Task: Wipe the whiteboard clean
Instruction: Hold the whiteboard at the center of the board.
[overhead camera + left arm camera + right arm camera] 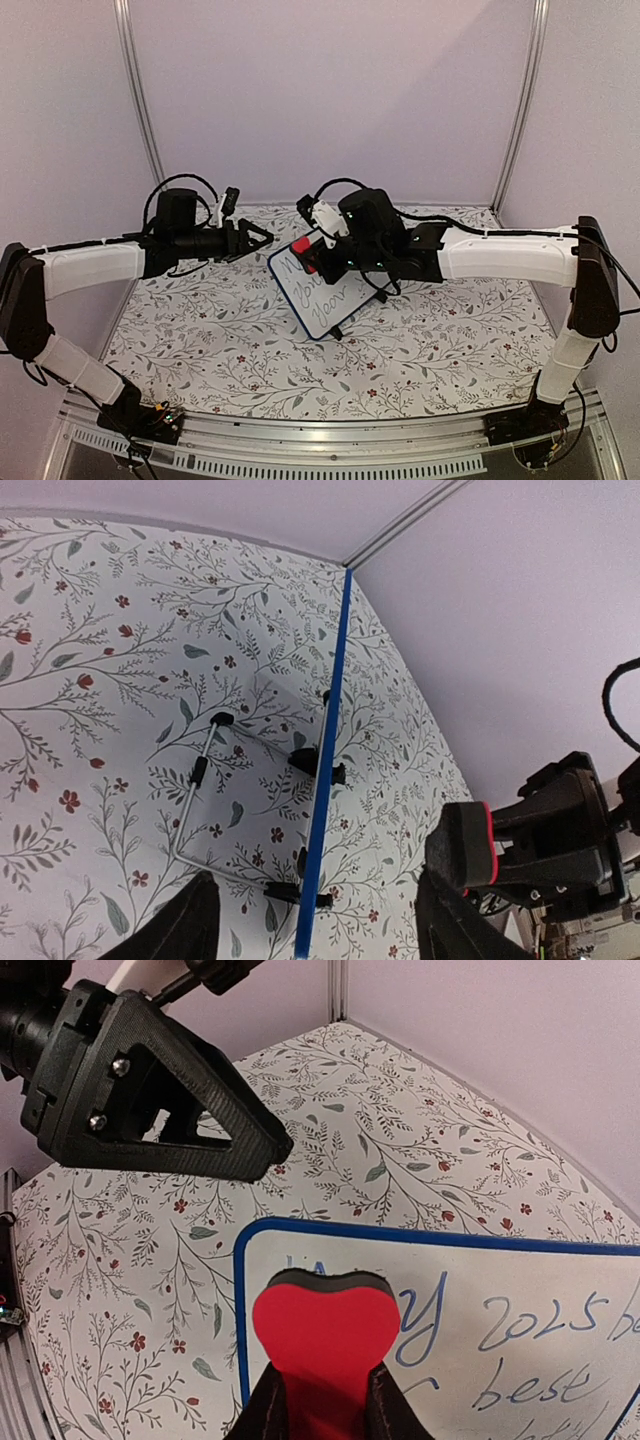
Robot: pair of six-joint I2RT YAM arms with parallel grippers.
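Observation:
The whiteboard [328, 297] stands tilted at the table's middle, blue-framed and covered in blue handwriting. In the right wrist view its top-left corner [520, 1290] shows. My right gripper [325, 1392] is shut on a red eraser [325, 1340] with a black underside, held at that corner over the first letters. The top view shows the eraser [302, 247] at the board's upper left. My left gripper [262, 238] is open, just left of the board's top edge. In the left wrist view the board [326, 770] is edge-on, running between its spread fingers [180, 925].
A wire stand [195, 780] with black feet [312, 761] props the board from behind. The floral tablecloth [200, 340] covers the table. Lilac walls and metal posts [140, 100] close in the back. The right arm [500, 255] and its cables hang over the board's right side.

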